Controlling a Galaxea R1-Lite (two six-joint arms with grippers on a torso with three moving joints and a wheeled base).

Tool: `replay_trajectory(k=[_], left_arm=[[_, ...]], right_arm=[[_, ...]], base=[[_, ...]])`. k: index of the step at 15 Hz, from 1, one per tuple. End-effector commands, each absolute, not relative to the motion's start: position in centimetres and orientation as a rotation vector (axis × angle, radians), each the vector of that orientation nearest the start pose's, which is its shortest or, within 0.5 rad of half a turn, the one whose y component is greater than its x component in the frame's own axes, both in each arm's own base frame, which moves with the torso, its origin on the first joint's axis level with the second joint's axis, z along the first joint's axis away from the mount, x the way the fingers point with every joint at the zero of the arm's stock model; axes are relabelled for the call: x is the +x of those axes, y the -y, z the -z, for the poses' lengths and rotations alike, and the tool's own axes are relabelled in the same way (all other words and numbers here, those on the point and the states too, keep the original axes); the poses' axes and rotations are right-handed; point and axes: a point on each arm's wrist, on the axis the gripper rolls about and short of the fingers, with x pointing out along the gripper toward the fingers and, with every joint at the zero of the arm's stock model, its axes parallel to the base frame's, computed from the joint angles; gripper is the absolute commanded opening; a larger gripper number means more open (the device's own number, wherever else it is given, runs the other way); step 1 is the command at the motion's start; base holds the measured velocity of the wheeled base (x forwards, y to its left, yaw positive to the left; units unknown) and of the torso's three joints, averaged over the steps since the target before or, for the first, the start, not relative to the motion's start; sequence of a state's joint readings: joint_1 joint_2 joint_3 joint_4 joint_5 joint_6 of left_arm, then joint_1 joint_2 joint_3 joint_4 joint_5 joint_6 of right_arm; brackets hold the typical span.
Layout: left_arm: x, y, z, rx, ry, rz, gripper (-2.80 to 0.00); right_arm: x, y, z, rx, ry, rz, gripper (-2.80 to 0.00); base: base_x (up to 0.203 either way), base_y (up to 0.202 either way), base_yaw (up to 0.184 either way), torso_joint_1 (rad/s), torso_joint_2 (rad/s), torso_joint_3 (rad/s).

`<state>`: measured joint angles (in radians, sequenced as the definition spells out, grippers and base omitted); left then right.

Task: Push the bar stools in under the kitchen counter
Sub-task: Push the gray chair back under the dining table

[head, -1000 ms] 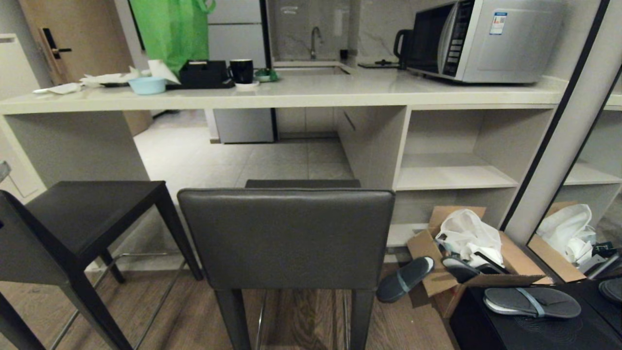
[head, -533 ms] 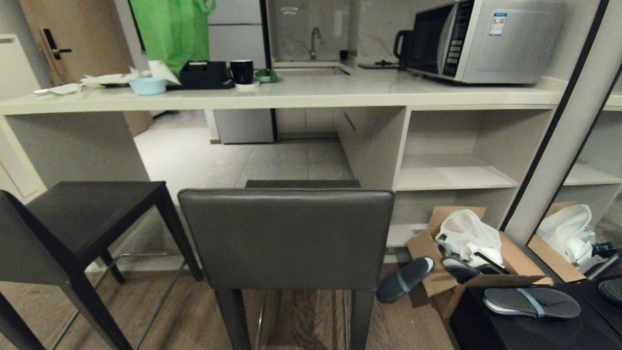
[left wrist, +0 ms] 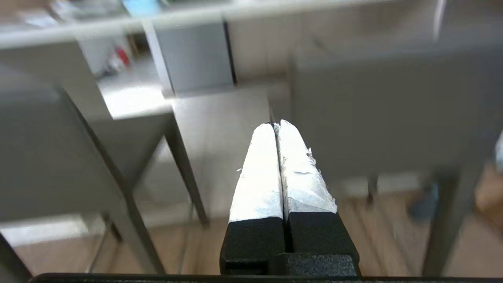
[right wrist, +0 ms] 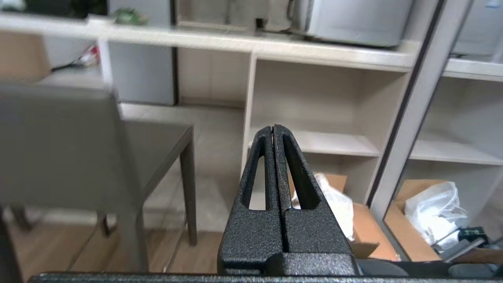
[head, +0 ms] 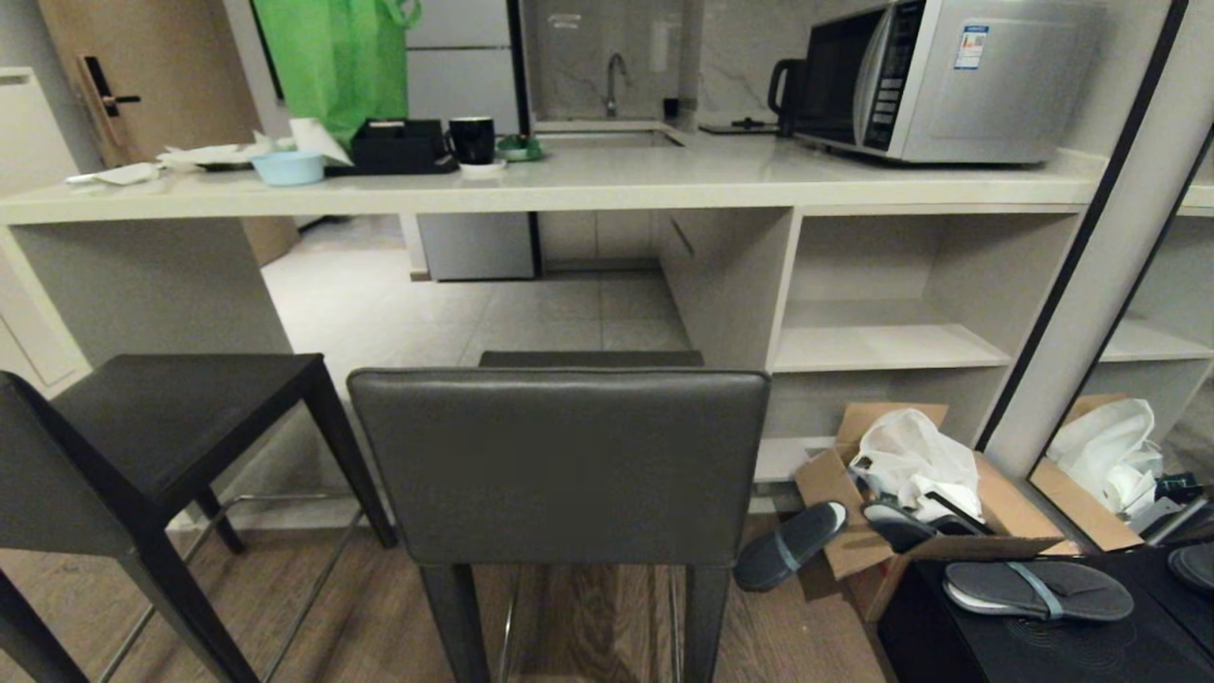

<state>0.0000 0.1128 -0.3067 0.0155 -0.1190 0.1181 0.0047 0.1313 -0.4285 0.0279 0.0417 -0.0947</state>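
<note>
Centre stool (head: 560,465) found outside desk (head: 569,185), backrest toward robot, squared to open bay for straight push. Second stool (head: 142,446) angled at left. Left gripper (left wrist: 276,124) and right gripper (right wrist: 273,127): fingers pressed together, empty, suited to pushing. No contact made.

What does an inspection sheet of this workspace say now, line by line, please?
Surface: kitchen counter bears a microwave, mug and blue bowl.
Job's things: both bar stools, middle and left, stand outside the counter.
Clutter: cardboard box, slippers on the floor.
Grippers: left end effector and right end effector shut, empty.
Cables: a black one on the floor beyond the counter.
Surroundings: sink tap, green bag.
</note>
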Motion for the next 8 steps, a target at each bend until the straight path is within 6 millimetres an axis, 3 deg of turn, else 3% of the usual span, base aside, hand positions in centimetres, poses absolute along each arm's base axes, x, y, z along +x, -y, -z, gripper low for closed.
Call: replay_trajectory(k=[1, 5, 8], left_arm=[[-4.2, 0.3, -12.1, 0.146, 0.133, 0.111, -2.8], [-2.4, 0.2, -8.0, 0.177, 0.025, 0.089, -2.8], [-2.3, 0.1, -7.4, 0.145, 0.0, 0.057, -2.8]], right_arm=[[-5.5, 0.0, -14.7, -0.116, 0.237, -0.038, -2.8], [-2.4, -0.1, -8.4, -0.123, 0.065, -0.072, -2.8], [-2.3, -0.1, -8.3, -0.047, 0.075, -0.055, -2.8]], base=[[0.0, 0.0, 0.0, 0.0, 0.0, 0.0], [0.0, 0.0, 0.0, 0.0, 0.0, 0.0], [0.0, 0.0, 0.0, 0.0, 0.0, 0.0]])
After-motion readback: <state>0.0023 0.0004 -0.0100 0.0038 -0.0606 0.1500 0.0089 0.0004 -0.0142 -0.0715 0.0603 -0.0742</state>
